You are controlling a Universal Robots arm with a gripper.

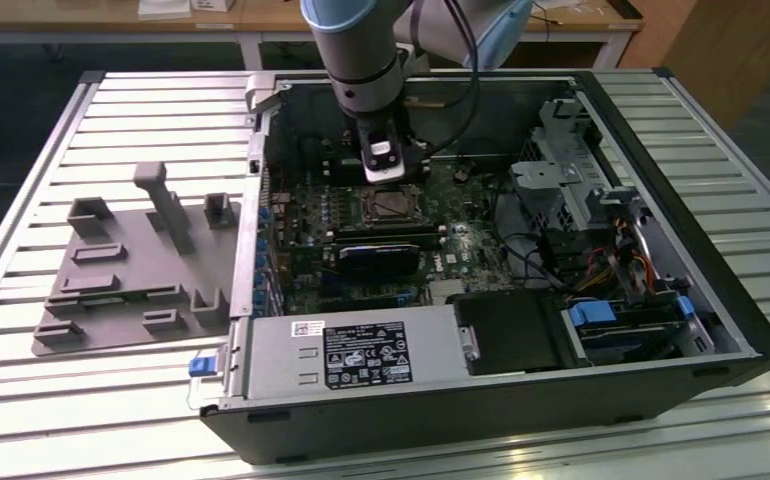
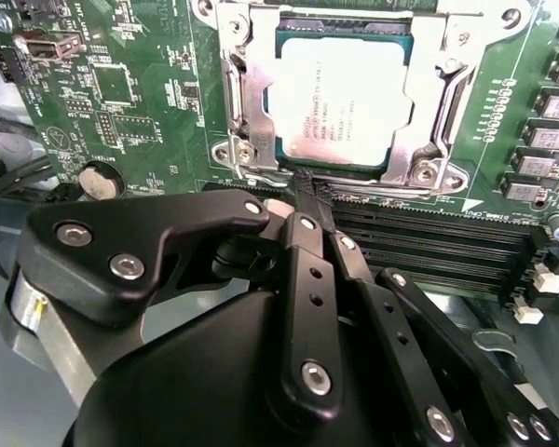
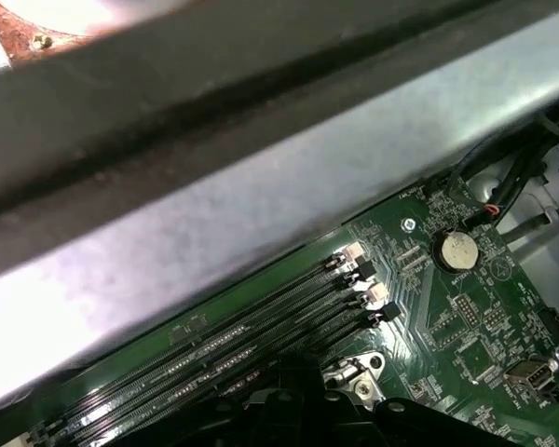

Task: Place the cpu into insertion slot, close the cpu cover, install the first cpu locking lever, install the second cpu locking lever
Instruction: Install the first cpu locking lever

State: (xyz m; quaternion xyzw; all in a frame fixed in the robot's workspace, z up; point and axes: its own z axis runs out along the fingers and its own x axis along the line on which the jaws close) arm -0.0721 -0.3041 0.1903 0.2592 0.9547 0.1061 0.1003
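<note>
Arm (image 1: 358, 50) seen in the exterior view: round grey-silver tube segments, pale blue joint cap at the upper edge, black cables trailing beside it. Below sat a black wrist block carrying a small white patch. Gripper (image 2: 309, 191) in the second wrist view: matte black body, angular black linkage plates, silver round-head screws at the pivots, a row of small holes along the narrow black fingers (image 2: 303, 251). A silver band edged the housing.
</note>
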